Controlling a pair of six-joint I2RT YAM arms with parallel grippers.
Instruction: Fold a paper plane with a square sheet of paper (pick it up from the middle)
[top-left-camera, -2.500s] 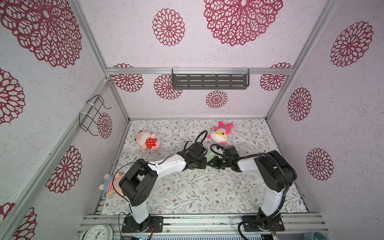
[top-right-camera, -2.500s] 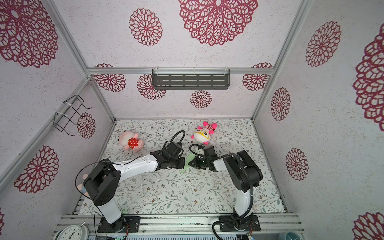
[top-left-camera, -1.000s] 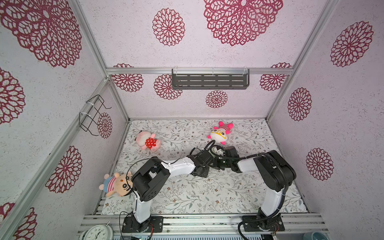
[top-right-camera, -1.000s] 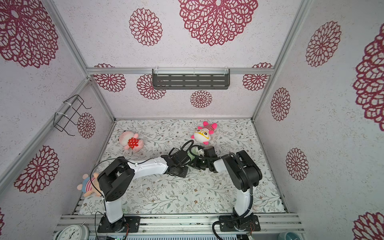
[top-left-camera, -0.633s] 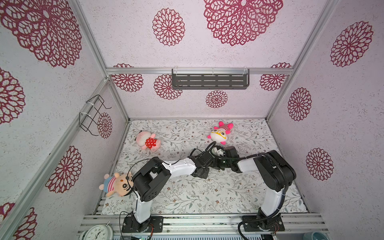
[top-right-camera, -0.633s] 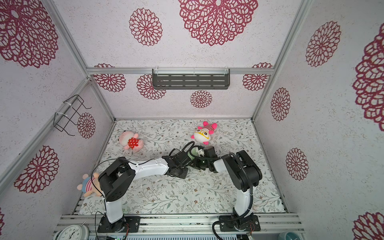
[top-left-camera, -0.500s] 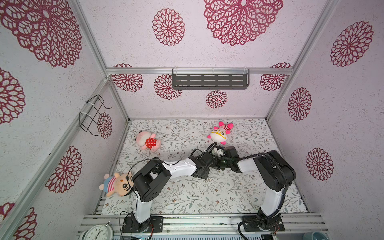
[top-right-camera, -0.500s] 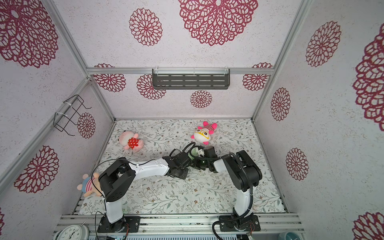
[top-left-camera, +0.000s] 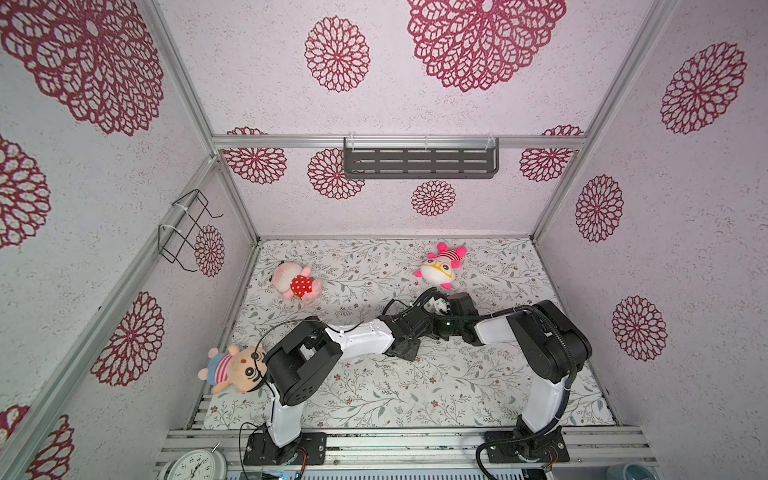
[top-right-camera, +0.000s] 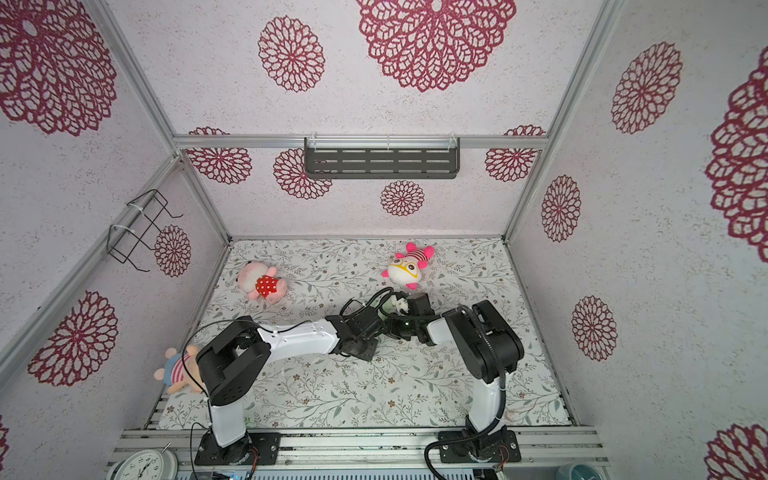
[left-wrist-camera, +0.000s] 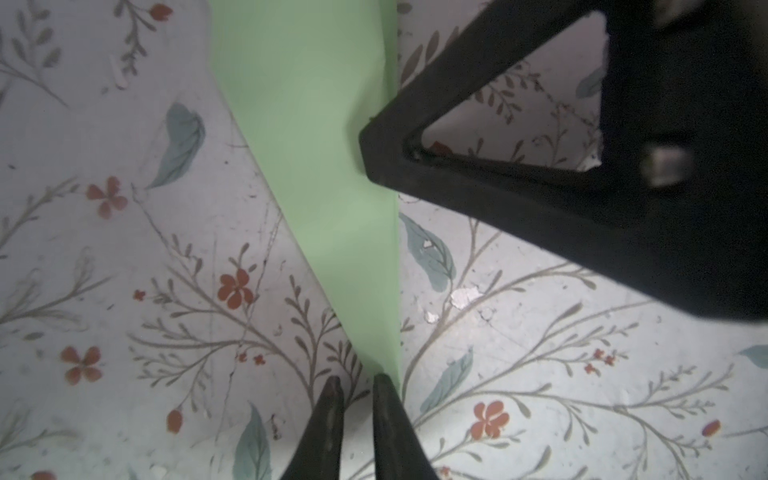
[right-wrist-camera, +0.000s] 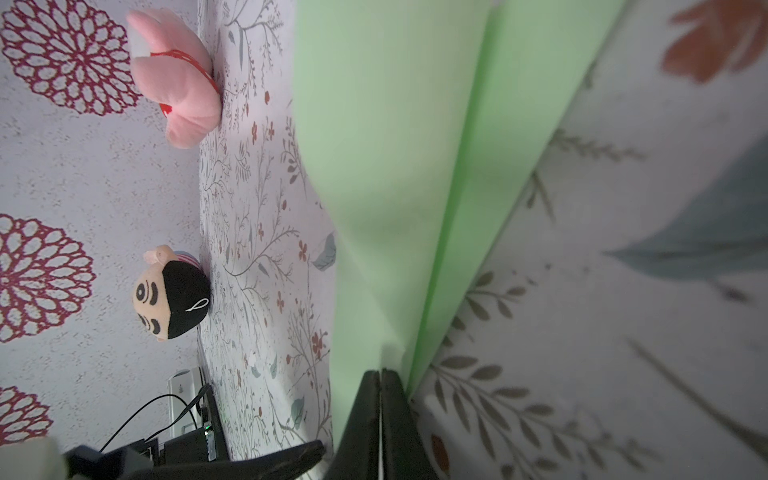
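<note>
The sheet was no longer a plain square. In the left wrist view the paper plane (left-wrist-camera: 324, 166) lay on the table (left-wrist-camera: 124, 270) as a narrow green wedge running down to a sharp point. In the right wrist view it showed stacked layers with a long straight fold. In both top views it sat near the middle of the table, almost wholly hidden under the two wrists. The right gripper (right-wrist-camera: 380, 376) had its fingers pressed together on the paper's edge, gripping it. The left gripper (left-wrist-camera: 358, 388) stood at the pointed tip with its fingers only narrowly apart and nothing visible between them. By the look of it the main folds were done. What seemed left was sharpening the creases, perhaps spreading the wings, and letting go.
</note>
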